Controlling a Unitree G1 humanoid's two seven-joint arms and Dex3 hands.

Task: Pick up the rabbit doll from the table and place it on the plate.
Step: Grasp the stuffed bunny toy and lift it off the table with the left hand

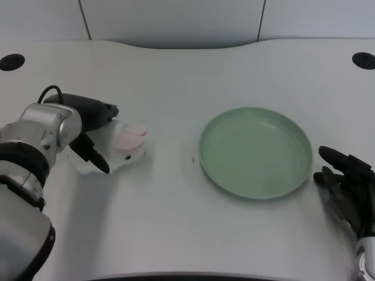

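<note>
The white rabbit doll point(126, 146) with pink ears lies on the table at the left, its ears pointing toward the plate. My left hand point(91, 132) is open over its body, with black fingers not yet closed around it. Most of the doll's body is hidden behind the hand. The green plate point(255, 190) sits right of centre, with nothing in it, well apart from the doll.
My right hand point(347, 181) rests at the right edge, just beside the plate's rim. Two dark round holes point(12, 61) point(364, 60) mark the table's far corners. A pale wall rises behind the table.
</note>
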